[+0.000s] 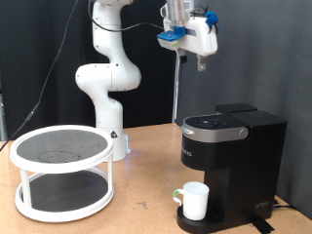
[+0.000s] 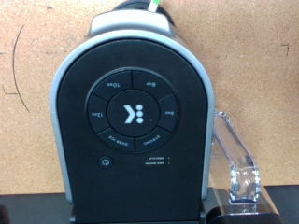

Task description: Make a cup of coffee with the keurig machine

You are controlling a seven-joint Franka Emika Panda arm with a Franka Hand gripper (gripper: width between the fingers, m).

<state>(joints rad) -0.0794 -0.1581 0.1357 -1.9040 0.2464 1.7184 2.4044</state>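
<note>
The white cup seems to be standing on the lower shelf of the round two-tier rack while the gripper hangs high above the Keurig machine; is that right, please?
Not quite. The exterior view shows the cup standing on the drip base of the keurig machine, under its head, not on the round two-tier rack. The rest holds: the gripper hangs high above the machine.

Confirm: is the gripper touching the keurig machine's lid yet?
Apart. In the exterior view the gripper hangs high above the keurig machine, with dark backdrop plainly between them. The cup sits on the drip base.
</note>
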